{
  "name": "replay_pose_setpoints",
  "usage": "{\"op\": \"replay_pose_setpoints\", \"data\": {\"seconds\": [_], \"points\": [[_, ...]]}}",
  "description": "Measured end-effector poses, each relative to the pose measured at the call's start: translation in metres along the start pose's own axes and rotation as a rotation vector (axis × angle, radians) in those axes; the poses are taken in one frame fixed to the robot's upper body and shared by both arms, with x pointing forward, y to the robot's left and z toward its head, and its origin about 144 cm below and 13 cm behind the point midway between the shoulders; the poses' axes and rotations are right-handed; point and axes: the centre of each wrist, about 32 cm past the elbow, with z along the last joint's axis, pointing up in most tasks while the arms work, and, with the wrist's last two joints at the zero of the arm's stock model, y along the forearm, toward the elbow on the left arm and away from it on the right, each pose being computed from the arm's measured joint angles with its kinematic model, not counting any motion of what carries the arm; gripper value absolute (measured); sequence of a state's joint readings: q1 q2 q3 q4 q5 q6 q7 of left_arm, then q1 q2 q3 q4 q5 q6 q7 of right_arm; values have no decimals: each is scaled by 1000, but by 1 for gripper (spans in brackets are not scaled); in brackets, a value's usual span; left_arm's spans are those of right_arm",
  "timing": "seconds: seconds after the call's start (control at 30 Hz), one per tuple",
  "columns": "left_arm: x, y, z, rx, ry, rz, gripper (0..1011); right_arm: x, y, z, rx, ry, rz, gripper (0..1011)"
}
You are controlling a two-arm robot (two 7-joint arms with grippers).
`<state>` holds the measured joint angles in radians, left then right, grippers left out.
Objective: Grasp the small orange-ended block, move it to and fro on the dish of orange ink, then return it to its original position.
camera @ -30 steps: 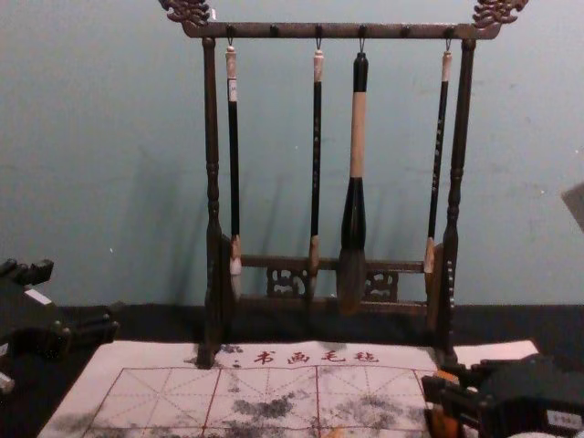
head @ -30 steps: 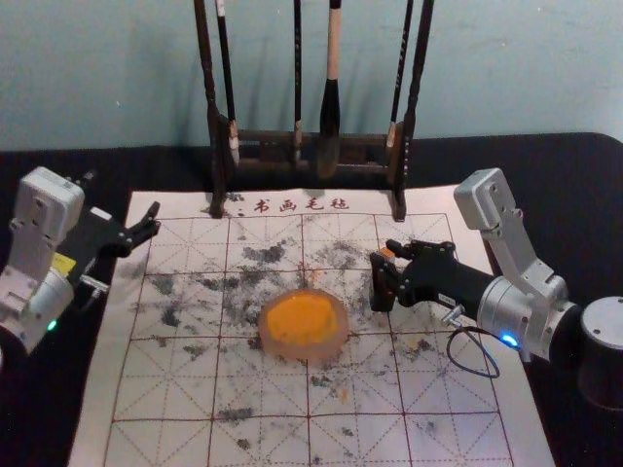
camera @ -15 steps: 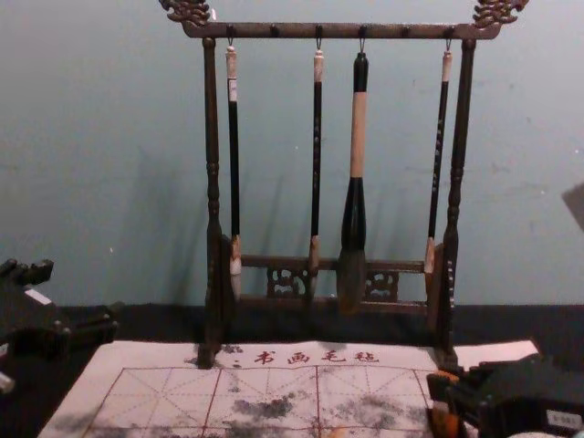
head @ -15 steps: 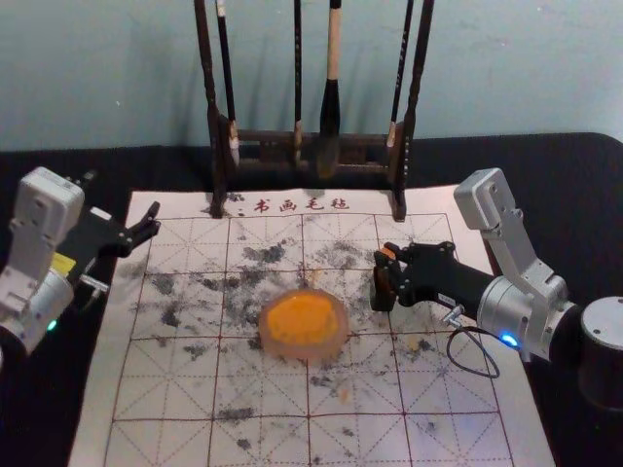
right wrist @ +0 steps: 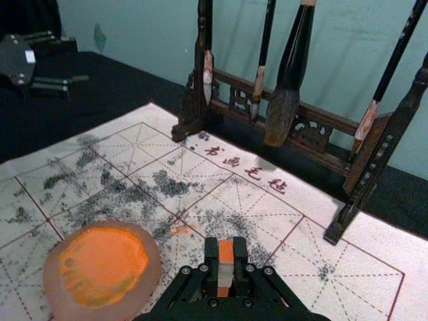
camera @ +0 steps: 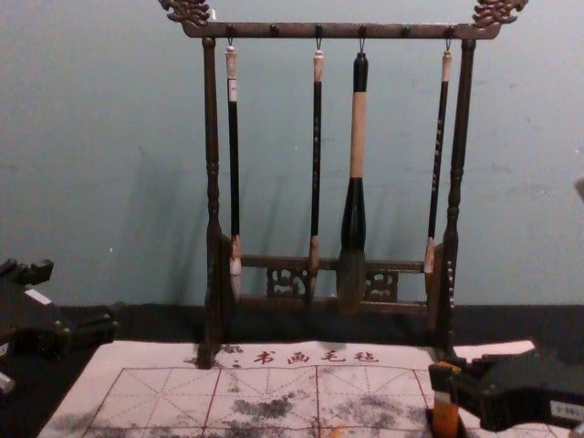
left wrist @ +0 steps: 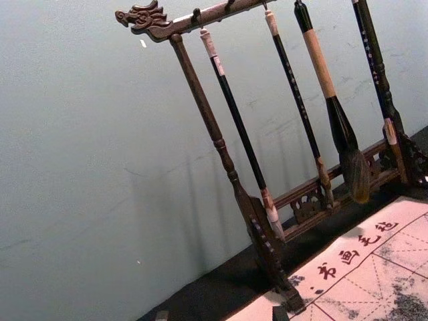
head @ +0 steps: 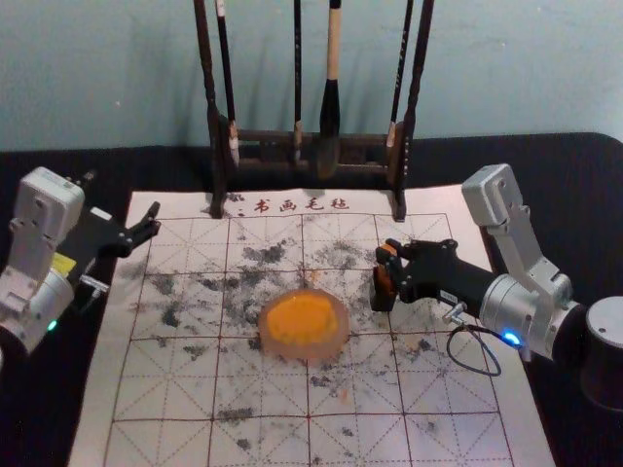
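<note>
The small orange-ended block (head: 387,279) stands upright between the closed-in fingers of the right gripper (right wrist: 226,253), right of the mat's (head: 258,443) middle — the grasp looks made, so lifting and carrying to the ink dish (head: 337,346) should follow. Whether its foot clears the dark base (head: 382,298) is hard to tell; the left gripper (head: 154,221) idles, spread, by the far left corner.

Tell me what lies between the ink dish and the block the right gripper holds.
Only the gridded mat: the head view shows no object between the dish and the block in the right gripper.
</note>
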<state>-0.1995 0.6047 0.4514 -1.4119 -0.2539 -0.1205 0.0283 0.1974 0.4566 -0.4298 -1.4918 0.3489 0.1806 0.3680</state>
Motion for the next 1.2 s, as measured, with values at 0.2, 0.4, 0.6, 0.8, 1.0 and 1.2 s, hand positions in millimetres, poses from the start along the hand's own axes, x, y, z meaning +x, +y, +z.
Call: {"op": "replay_pose_setpoints", "data": {"seconds": [0.2,0.4,0.6,0.8,1.0,1.2], "points": [[0,0,0,0,0,0,1001,0,-4,4,22,19,-1,129],[0,0,0,0,0,0,1001,3,-12,12,61,35,1,129],[0,0,0,0,0,0,1001,10,-19,21,133,38,15,129],[0,0,0,0,0,0,1001,19,-17,26,218,4,84,130],[0,0,0,0,0,0,1001,25,-5,30,266,-50,229,129],[0,0,0,0,0,0,1001,26,12,35,231,-78,330,129]]}}
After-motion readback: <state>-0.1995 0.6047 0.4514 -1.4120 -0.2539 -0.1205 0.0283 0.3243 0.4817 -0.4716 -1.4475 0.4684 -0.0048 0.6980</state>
